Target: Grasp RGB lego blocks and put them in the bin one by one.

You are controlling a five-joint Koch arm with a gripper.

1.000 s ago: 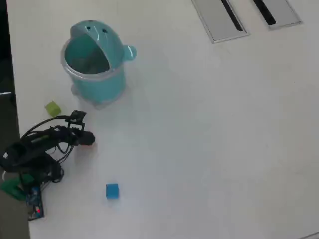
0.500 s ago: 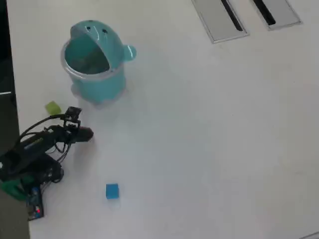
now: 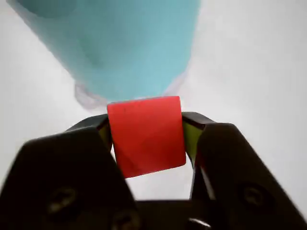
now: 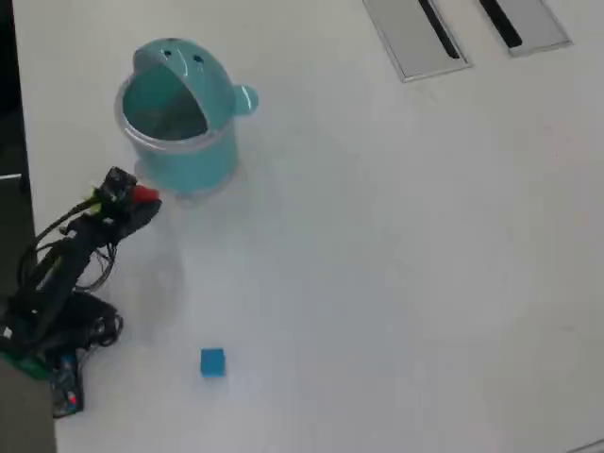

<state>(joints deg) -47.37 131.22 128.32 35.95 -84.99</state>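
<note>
red plastic lego cube (image 3: 146, 135) sits clamped between my two black jaws, squeezed on its left and right faces as the wrist view shows it, with one corner tipped slightly down. my gripper (image 4: 142, 198) is closed on it and lifted off the white table (image 4: 396, 264). straight ahead of my fingers, filling the top of the wrist view, stands the teal plastic cylindrical bin (image 3: 120, 48) with its clear rim, and i am looking at its outer wall, not into its mouth. in the overhead view the cube (image 4: 144, 194) hangs just beside the bin's (image 4: 179, 113) lower left wall, below and left of the opening. so the opening lies up and to the right of my grip in that view, and i judge the next move needs more height before going forward over the rim, or the cube may knock the wall. the small blue plastic cube (image 4: 212, 362) rests well apart, lower on the table. the yellow-green cube i can only partly see.
</note>
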